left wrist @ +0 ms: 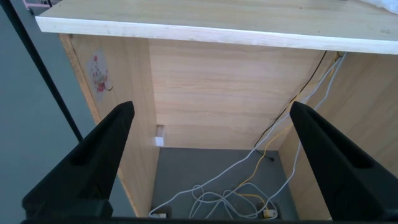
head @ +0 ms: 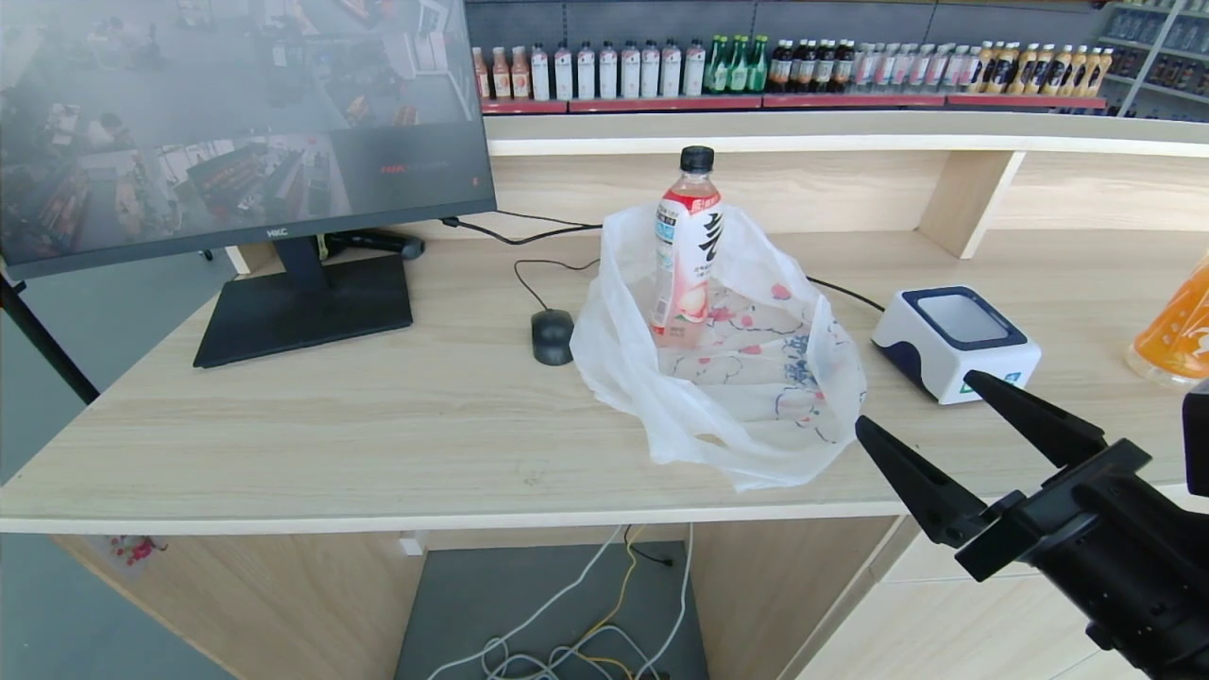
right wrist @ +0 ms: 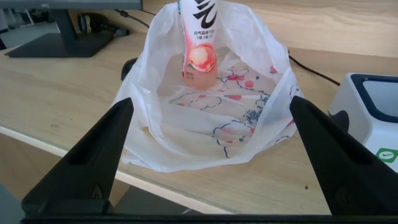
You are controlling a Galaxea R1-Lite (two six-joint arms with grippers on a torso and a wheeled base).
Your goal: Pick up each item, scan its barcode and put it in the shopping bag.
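A: Head view, what's the count?
B: One pink bottle (head: 687, 255) upright inside one white shopping bag (head: 756, 416). One scanner (head: 954, 340) sits just beside the bag, and one orange bottle (head: 1176, 331) stands at far right. The right gripper (head: 914, 399), jaws spread and empty, is at the wooden counter's (head: 378, 425) front edge. Stocked shelves (head: 784, 66) line the room behind.
A: Left wrist?
B: The left gripper (left wrist: 211, 106), jaws apart and holding nothing, is below the countertop, facing cables (left wrist: 236, 193).
A: Right wrist?
B: The bag with the bottle in it, and the scanner beside.

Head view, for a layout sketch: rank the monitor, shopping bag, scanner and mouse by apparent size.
1. monitor
2. shopping bag
3. scanner
4. mouse
The monitor is cut off by the picture's edge, yet clearly looks largest.
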